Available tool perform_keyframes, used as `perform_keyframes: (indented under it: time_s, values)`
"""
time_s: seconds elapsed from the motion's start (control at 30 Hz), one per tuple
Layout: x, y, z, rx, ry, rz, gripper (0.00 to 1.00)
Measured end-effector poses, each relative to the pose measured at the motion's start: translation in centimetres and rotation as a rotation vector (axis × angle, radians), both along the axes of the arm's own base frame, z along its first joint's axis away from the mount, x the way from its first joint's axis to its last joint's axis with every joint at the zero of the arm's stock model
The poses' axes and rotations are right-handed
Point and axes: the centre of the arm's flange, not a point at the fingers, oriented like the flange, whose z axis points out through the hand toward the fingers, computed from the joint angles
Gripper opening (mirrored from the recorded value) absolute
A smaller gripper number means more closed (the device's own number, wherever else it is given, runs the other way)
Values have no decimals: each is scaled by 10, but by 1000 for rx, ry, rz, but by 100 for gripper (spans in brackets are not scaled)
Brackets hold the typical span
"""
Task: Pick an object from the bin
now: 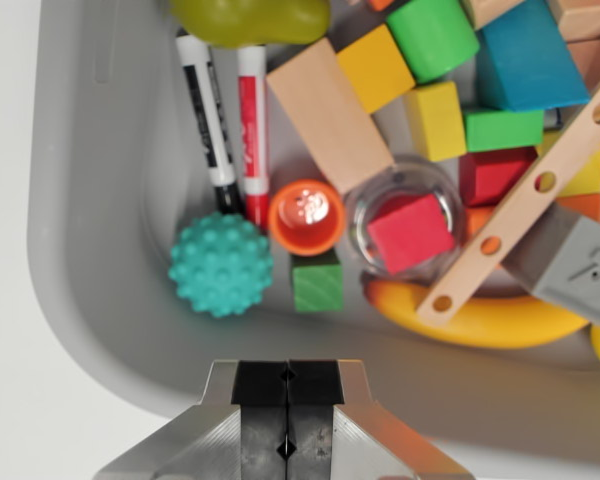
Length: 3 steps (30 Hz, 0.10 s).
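Observation:
A grey bin (100, 240) fills the wrist view, crowded with toys. Nearest its front wall lie a teal knobbly ball (221, 264), a small green cube (318, 283) and an orange cup (306, 214). A clear glass (405, 212) holds a red cube (410, 232). A yellow banana (480, 318) lies under a holed wooden strip (525, 200). My gripper (287, 400) sits at the bottom edge, over the bin's front rim, with its black pads pressed together and nothing between them.
Two markers, black (206, 110) and red (252, 120), lie along the wrist view's left. A long wooden block (330, 115), yellow (376, 68), green (432, 35) and blue blocks (528, 58), a grey block (572, 262) and a green pear-like shape (250, 20) crowd the far side.

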Motion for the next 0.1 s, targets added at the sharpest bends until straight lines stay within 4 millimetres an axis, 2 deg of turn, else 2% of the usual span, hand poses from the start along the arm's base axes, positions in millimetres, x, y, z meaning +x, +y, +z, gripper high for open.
perform_keyframes:
  time_s: [0.1]
  values:
    - [0, 0, 0, 0, 0, 0, 0]
